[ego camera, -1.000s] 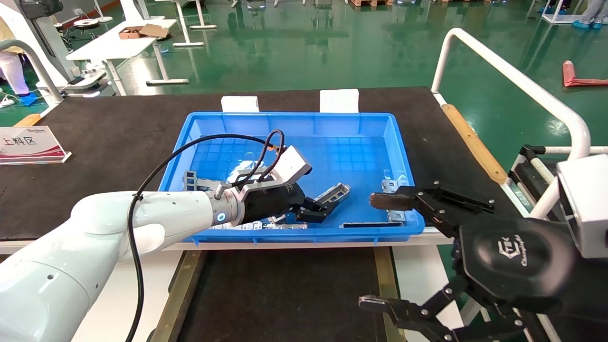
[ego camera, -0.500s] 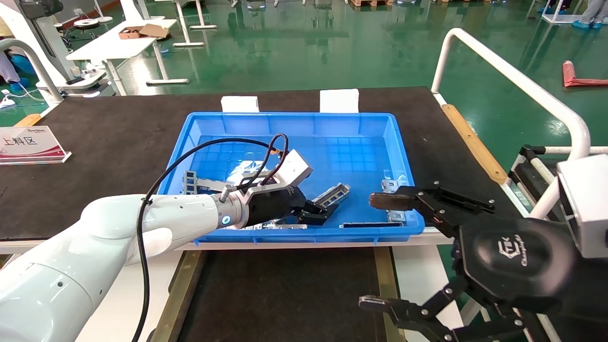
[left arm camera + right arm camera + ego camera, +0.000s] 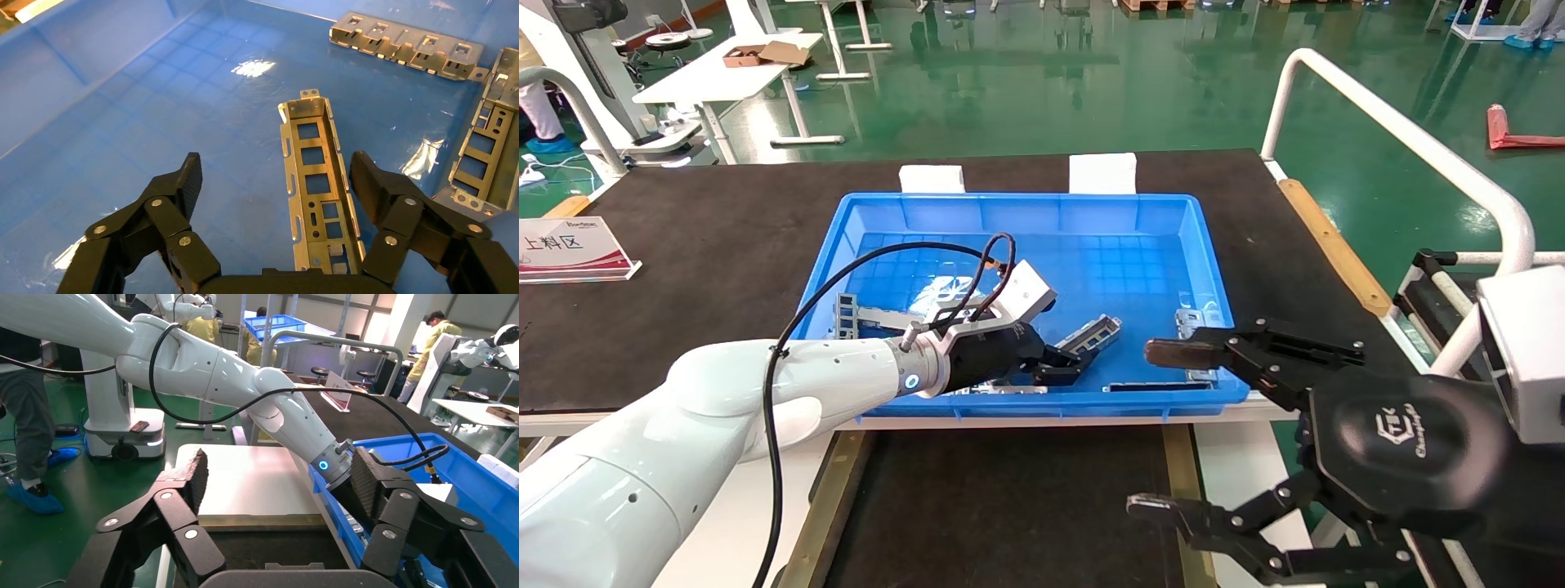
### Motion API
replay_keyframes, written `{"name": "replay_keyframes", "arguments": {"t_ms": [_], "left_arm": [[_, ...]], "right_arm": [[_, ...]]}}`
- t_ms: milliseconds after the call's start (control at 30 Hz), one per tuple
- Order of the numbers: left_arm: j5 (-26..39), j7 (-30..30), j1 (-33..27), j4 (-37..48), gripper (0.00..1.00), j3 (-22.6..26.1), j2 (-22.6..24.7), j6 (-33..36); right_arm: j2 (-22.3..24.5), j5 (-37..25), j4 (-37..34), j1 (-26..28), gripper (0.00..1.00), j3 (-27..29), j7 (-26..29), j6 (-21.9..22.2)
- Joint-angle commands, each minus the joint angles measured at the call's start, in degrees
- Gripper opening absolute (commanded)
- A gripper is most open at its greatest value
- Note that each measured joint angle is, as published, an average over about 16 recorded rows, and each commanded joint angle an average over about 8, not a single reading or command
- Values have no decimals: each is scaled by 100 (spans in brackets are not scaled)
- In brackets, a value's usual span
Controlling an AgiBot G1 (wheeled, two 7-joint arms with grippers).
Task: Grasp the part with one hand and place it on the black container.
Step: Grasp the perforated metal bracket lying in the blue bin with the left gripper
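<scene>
Left wrist view puts the slim silvery-grey sheet-metal channel strip with its row of rectangular openings lengthwise between your left gripper, whose black fingers stand wide apart on either side and touch nothing yet. The strip lies flat on the floor of the blue plastic bin, toward its near wall.

Your main risk is the closing stroke. The strip sits nearer one finger than the other, so the near finger will likely reach it first and push it sideways, or tip it onto a wall, before the far one arrives. Its side walls are thin and the bin floor looks slick, so the pads may skate off the rim if you close too high. A second channel strip lies just beside that finger; a push may knock it.

In the head view your left arm reaches forward over the bin's near wall, wrist pitched low, the gripper still well above the floor. Your right gripper hangs parked and spread open at the bin's right corner, above the large shallow matte-black tray with brass-coloured side strips that waits in front of the worktop.
</scene>
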Motion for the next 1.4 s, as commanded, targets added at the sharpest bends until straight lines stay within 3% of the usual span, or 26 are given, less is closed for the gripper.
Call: {"name": "replay_keyframes", "arguments": {"t_ms": [33,1100,1400], "left_arm": [[-69,-5,-1,1,0,65,-4,-28],[-1143,102,-9,213,0,569,-21,-204],[-1646,345,-269,300,0,363,-154,450]], "right_arm": [[0,0,0,0,0,0,0,0],[0,0,0,0,0,-1,0,0],[0,0,0,0,0,-1,0,0]]}}
